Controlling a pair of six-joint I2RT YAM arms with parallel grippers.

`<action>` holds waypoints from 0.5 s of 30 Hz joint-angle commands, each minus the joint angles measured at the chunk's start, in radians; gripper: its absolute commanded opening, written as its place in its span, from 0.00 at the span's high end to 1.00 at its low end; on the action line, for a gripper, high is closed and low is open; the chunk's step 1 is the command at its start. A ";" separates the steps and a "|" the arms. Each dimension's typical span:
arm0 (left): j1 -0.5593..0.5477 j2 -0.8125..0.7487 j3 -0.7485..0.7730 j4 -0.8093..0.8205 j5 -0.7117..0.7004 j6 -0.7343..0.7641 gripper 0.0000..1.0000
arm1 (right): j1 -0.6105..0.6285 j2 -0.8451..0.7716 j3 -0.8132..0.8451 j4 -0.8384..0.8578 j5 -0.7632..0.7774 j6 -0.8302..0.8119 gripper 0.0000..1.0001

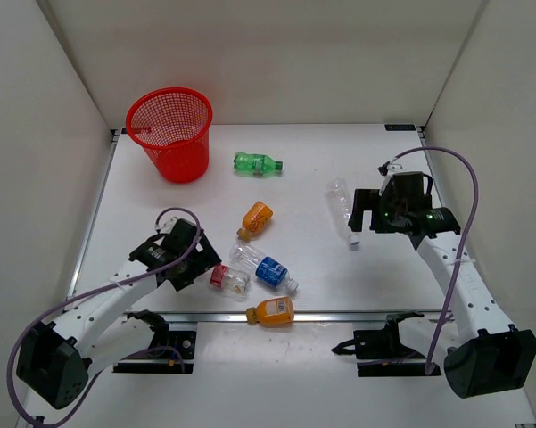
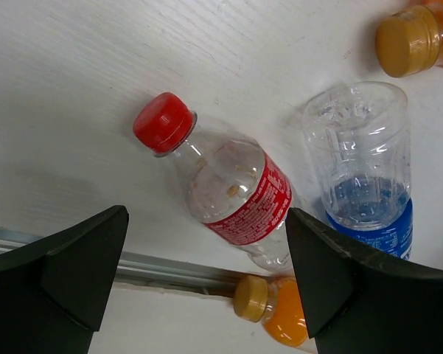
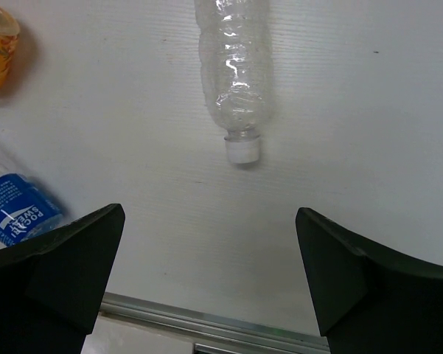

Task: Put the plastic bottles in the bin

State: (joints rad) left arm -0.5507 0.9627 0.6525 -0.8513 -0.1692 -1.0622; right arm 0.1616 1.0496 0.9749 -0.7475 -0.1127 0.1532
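**Six bottles out on the bench, both grippers spread and empty**

At far left the round red mesh plastic bin point(image 1: 180, 159) stands upright at the back of the white bench point(image 1: 321, 152). No bottle can be seen in it, so the sorting looks not yet begun.

The left gripper point(image 2: 206, 215) hangs low over the near cluster with its jaws wide apart. They straddle the clear red-capped, red-labelled plastic bottle point(image 2: 236, 195) without touching it. That bottle lies on its side, cap pointing away from the others, which makes it the likely first pick.

Just beside it lies the clear blue-labelled plastic bottle point(image 2: 365, 192), close enough that a closing finger could nudge it. One orange labelled plastic bottle point(image 1: 271, 311) lies on its side near the front rail. The other orange plastic bottle point(image 1: 255, 218) lies further back. The green plastic bottle point(image 1: 255, 163) lies alone, nearest the bin.

To the right, the plain clear plastic bottle point(image 3: 234, 66) lies well apart from the rest, its white cap toward the arm. The right gripper point(image 3: 210, 212) is lined up beyond the cap, fully spread, gripping nothing and not in contact with it.
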 commanded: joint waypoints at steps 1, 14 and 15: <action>-0.003 -0.005 -0.034 0.092 0.022 -0.096 0.01 | -0.031 -0.023 0.001 0.030 0.005 -0.014 0.01; -0.097 0.243 -0.056 0.213 0.040 -0.114 0.17 | -0.112 -0.013 -0.028 0.005 0.048 -0.026 0.00; -0.088 0.245 -0.048 0.210 0.028 -0.111 0.21 | -0.116 -0.011 -0.034 0.007 0.050 -0.023 0.01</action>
State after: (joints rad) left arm -0.6380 1.2064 0.5972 -0.6678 -0.1303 -1.1706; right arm 0.0612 1.0466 0.9485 -0.7570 -0.0837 0.1364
